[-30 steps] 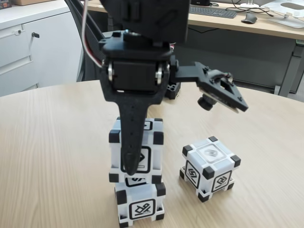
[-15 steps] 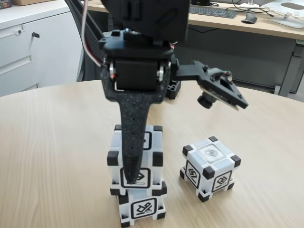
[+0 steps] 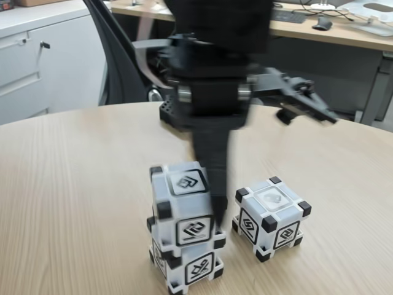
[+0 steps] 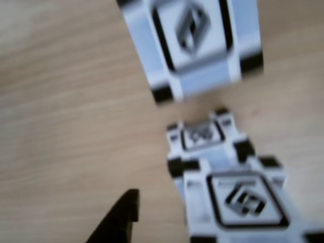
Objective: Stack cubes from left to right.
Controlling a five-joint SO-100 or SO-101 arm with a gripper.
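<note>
Cubes: three alike, white plastic, black blocks at the corners, a black-framed square symbol on each face.

Fixed view: two stacked near the front edge of the table [image 3: 67, 184]. Top cube [image 3: 184, 206] sits on bottom cube [image 3: 187, 267], turned a little off square so its corners overhang. Third cube [image 3: 270, 218] stands alone on the table to the right of the stack, apart from it; its top face carries a pale, glossy symbol. Table is round-edged, light wood grain, matt. The arm is black, grainy printed plastic, motion-blurred. One long tapered finger [image 3: 214, 178] comes down along the right side of the top cube, in the gap between stack and third cube. Gripper [image 3: 216, 206]: cannot tell whether spread or pressed together; only that one finger is clear. Behind: white cabinet [image 3: 37, 55], desk [image 3: 331, 27] with keyboard and mouse.

Other view: blurred, looking down. One cube [image 4: 195, 43] at the top of the picture, the stack [image 4: 228, 182] at lower right, seen from above. A black fingertip [image 4: 119, 220] enters from the bottom edge, over bare wood, touching nothing.
</note>
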